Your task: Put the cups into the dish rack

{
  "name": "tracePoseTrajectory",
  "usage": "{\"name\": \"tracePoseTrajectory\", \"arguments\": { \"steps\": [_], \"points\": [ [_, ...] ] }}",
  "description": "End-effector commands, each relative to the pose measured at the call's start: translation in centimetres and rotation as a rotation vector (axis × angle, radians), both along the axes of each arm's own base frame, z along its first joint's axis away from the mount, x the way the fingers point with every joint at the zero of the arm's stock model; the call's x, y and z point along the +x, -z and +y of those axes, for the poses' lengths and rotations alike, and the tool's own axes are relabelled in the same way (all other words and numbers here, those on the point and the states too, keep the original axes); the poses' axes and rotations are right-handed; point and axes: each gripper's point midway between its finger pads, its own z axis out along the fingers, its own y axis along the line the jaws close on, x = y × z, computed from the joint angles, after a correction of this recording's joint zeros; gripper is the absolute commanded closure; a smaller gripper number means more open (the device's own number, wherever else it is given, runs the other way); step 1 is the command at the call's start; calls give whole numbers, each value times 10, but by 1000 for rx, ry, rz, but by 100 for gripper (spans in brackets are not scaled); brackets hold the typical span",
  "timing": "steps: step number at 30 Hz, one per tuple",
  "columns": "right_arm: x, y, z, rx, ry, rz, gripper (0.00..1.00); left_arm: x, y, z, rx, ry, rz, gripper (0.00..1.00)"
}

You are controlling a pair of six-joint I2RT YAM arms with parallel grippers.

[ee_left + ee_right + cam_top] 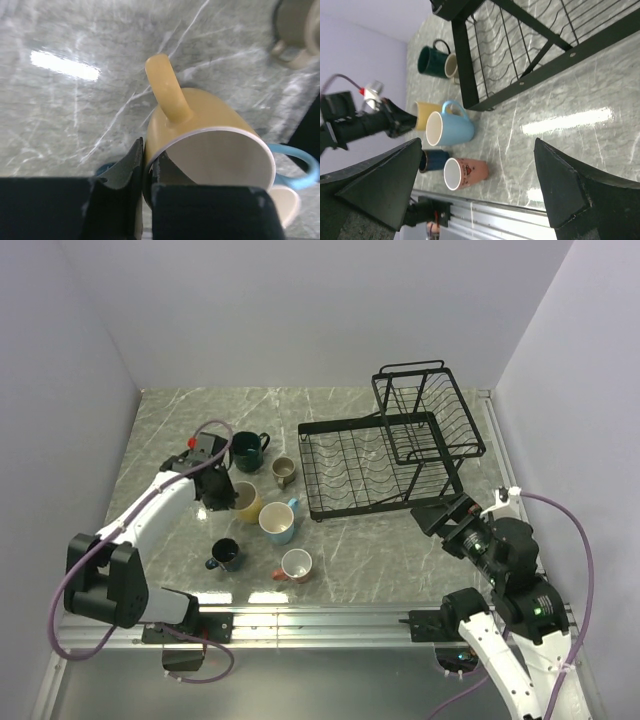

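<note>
My left gripper (224,493) is shut on the rim of the yellow mug (246,502), with one finger inside and one outside (148,156); the mug (210,117) stays low at the table. The dark green mug (248,451) and the olive-tan mug (283,472) stand behind it. The light blue mug (279,523), the navy mug (224,555) and the salmon-pink mug (296,565) stand in front. The black wire dish rack (385,455) holds no mugs. My right gripper (442,516) is open and empty by the rack's front right corner (477,144).
White walls close in the table on three sides. A metal rail (320,618) runs along the near edge. The right wrist view shows the mugs in a cluster (452,130) left of the rack's frame (530,75).
</note>
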Motion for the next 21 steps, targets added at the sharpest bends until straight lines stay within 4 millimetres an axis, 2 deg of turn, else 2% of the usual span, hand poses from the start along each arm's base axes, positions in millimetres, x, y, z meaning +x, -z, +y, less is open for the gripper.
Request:
{"name": "tracePoseTrajectory", "arguments": {
  "steps": [1, 3, 4, 5, 6, 8, 9, 10, 11, 12, 14, 15, 17, 18, 19, 20, 21],
  "points": [
    [5, -30, 9, 18, -51, -75, 0, 19, -69, 6, -23, -31, -174, 100],
    [8, -45, 15, 46, -71, -115, 4, 21, -85, 11, -50, -48, -207, 100],
    [8, -50, 17, 66, -72, -117, 13, 22, -102, 11, -70, -47, -251, 100],
    [11, -52, 19, 83, -71, -109, 16, 26, -111, 13, -91, -52, -284, 100],
    [12, -61, 23, 111, -82, -127, 17, 26, -121, 2, -146, -3, -310, 100],
    [17, -68, 35, 182, -117, -99, 15, 28, -151, -10, -225, 52, -432, 100],
    [14, -80, 48, 222, -192, -121, 14, 23, -163, -23, -296, 106, -461, 100],
    [12, -85, 58, 255, -251, -114, 10, 18, -180, -28, -330, 132, -515, 100],
    [17, -84, 67, 269, -287, -79, 9, 16, -191, -33, -361, 154, -550, 100],
    [15, -97, 73, 286, -326, -96, 7, 9, -202, -41, -407, 189, -575, 100],
    [19, -108, 73, 256, -317, -131, 0, 3, -212, -48, -450, 225, -605, 100],
    [18, -128, 68, 237, -297, -187, 0, 1, -220, -52, -471, 242, -630, 100],
    [22, -137, 68, 188, -299, -228, 0, -11, -235, -63, -537, 308, -667, 100],
    [21, -153, 70, 193, -316, -265, 0, -16, -249, -67, -579, 329, -711, 99],
    [22, -159, 75, 211, -342, -282, 0, -22, -256, -74, -623, 369, -727, 99],
    [21, -153, 85, 240, -394, -271, 0, -26, -264, -78, -654, 394, -750, 99],
    [21, -174, 90, 329, -412, -352, 0, -33, -276, -81, -695, 400, -775, 99]
  ]
}}
